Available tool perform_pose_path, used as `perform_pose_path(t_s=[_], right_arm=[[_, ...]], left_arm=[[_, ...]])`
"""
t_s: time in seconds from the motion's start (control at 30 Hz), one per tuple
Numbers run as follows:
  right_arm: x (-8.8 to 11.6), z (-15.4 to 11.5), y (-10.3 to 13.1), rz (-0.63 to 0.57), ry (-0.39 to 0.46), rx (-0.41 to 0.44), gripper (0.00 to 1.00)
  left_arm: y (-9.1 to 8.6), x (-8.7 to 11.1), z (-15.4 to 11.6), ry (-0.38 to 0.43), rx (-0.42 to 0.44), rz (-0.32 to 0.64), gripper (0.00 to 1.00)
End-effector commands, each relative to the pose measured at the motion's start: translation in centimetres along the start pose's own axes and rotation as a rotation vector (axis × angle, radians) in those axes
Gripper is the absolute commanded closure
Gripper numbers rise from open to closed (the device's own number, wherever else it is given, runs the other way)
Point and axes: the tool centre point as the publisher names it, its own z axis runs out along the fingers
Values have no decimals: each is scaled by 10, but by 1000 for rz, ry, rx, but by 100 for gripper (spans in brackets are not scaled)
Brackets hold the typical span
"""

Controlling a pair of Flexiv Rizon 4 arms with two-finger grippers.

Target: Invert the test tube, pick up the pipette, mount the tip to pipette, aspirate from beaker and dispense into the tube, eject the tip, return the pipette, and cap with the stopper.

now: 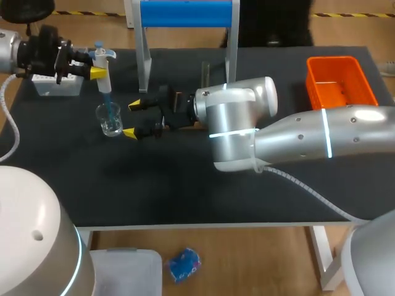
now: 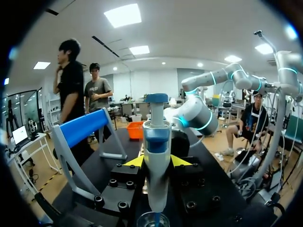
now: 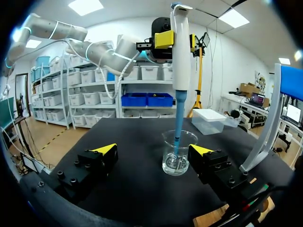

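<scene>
My left gripper (image 1: pixel 92 65) is shut on a white pipette (image 1: pixel 103 71) and holds it upright. The pipette's blue tip (image 1: pixel 108 102) dips into the clear glass beaker (image 1: pixel 110 120). In the left wrist view the pipette (image 2: pixel 156 156) stands between the yellow fingertips, with the beaker (image 2: pixel 153 220) below. My right gripper (image 1: pixel 132 118) is open just right of the beaker a little above the table. In the right wrist view the beaker (image 3: pixel 179 153) sits ahead of the open right gripper (image 3: pixel 154 149), close to one finger, and the pipette (image 3: pixel 180 52) hangs above it. A thin clear tube (image 1: pixel 206 69) stands behind the right wrist.
A white frame with a blue top bar (image 1: pixel 185 13) stands at the back centre. An orange bin (image 1: pixel 340 80) is at the back right. A white tip box (image 1: pixel 58 85) sits at the back left, under my left arm.
</scene>
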Motion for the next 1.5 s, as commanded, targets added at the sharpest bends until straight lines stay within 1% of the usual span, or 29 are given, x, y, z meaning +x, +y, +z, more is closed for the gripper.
perform_pose_path(t_s=[0.03, 0.5, 0.6, 0.93, 1.03, 1.2, 1.27, 1.3, 1.37, 1.47, 1.5], right_arm=[[0, 1, -1, -1, -2, -2, 0], [0, 1, -1, -1, -2, -2, 0], [0, 1, -1, -1, -2, -2, 0], [0, 1, -1, -1, -2, -2, 0], [-3, -11, 21, -1, 12, 16, 0], [-12, -35, 71, 33, 27, 15, 0], [-15, -44, 90, 23, 31, 44, 0], [-16, -49, 100, 48, 34, 30, 0], [-16, -57, 116, 48, 49, 55, 0], [-14, -65, 137, 53, 52, 64, 0], [-12, -68, 147, 52, 57, 58, 0]], left_arm=[[3, -3, 1, 0, 10, 0, 100], [9, -5, 1, -3, 13, -18, 100], [8, -5, 1, -22, 10, -17, 100], [8, -5, 1, -22, 10, -17, 100], [8, -5, 1, -22, 10, -17, 100], [8, -5, 1, -22, 10, -17, 100], [8, -5, 1, -22, 10, -17, 100], [8, -5, 1, -22, 10, -17, 100], [8, -5, 1, -22, 10, -17, 100], [8, -5, 1, -22, 10, -17, 100], [8, -5, 1, -22, 10, -17, 100]])
